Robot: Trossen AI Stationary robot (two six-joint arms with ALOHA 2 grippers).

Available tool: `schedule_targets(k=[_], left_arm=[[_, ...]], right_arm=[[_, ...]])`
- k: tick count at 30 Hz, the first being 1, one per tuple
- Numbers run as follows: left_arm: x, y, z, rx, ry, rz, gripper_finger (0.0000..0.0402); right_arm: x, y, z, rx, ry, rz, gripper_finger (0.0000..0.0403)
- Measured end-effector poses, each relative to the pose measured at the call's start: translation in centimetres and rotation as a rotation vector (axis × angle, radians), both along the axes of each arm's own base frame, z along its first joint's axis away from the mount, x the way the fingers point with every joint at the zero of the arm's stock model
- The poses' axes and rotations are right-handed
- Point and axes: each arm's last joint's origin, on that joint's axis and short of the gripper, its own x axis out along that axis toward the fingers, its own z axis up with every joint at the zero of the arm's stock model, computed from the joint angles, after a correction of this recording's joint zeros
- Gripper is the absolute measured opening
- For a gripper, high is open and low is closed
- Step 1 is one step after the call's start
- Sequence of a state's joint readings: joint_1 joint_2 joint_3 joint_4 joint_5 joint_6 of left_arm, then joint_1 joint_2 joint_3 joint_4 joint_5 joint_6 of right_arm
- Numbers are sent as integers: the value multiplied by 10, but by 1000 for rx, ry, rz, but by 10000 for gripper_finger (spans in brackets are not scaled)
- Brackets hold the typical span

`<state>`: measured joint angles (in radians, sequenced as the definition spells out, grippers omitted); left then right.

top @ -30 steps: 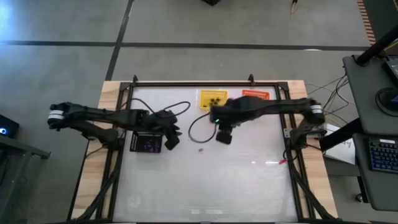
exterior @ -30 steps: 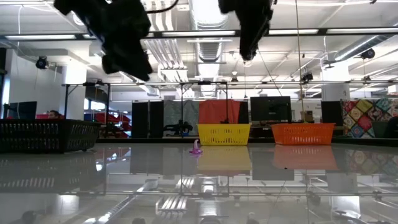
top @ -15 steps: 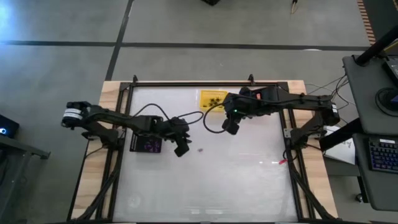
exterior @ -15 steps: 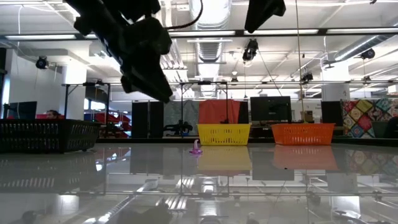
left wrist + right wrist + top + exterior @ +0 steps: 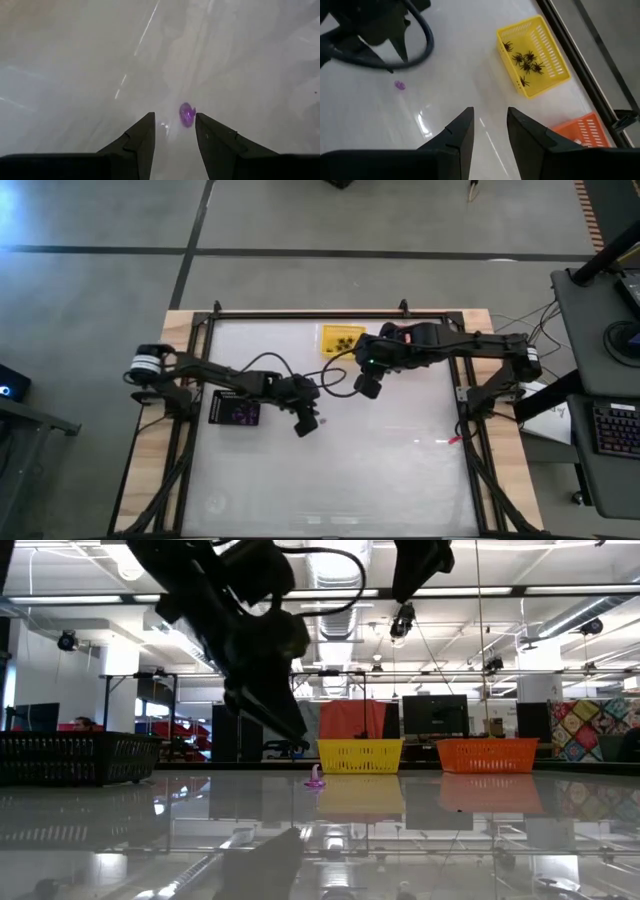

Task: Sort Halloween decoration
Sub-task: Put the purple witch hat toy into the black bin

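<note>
Right gripper (image 5: 489, 125) fingers apart over glossy white table (image 5: 470, 95). Yellow mesh plastic basket (image 5: 550, 55) holds black spider trinkets (image 5: 527, 60); tiny purple trinket (image 5: 399, 85) well apart; orange mesh basket (image 5: 585, 131) at table edge.

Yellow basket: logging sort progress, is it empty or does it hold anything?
Not empty. The yellow basket holds several small black spiders, lying on its floor in the right wrist view.

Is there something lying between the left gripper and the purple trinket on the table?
Nothing: in the left wrist view only bare tabletop separates the open left gripper from the purple trinket just ahead.
</note>
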<state>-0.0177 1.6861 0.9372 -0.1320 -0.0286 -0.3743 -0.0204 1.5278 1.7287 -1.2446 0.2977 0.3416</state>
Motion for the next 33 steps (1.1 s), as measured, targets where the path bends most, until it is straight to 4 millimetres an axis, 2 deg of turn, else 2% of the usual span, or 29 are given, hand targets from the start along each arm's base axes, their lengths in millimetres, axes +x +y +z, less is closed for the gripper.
schedule_targets(k=[7, 11, 28, 33], left_arm=[[19, -3, -11, -22, 25, -55, 123], [18, -4, -17, -44, 50, -71, 123], [19, -4, -17, -61, 46, -83, 123], [21, -4, -31, -70, 86, -73, 123]], right_arm=[[0, 0, -3, 1, 19, 1, 105], [0, 0, -3, 1, 25, 1, 107], [0, 0, -11, 5, 50, -7, 110], [0, 0, -11, 8, 46, -13, 110]])
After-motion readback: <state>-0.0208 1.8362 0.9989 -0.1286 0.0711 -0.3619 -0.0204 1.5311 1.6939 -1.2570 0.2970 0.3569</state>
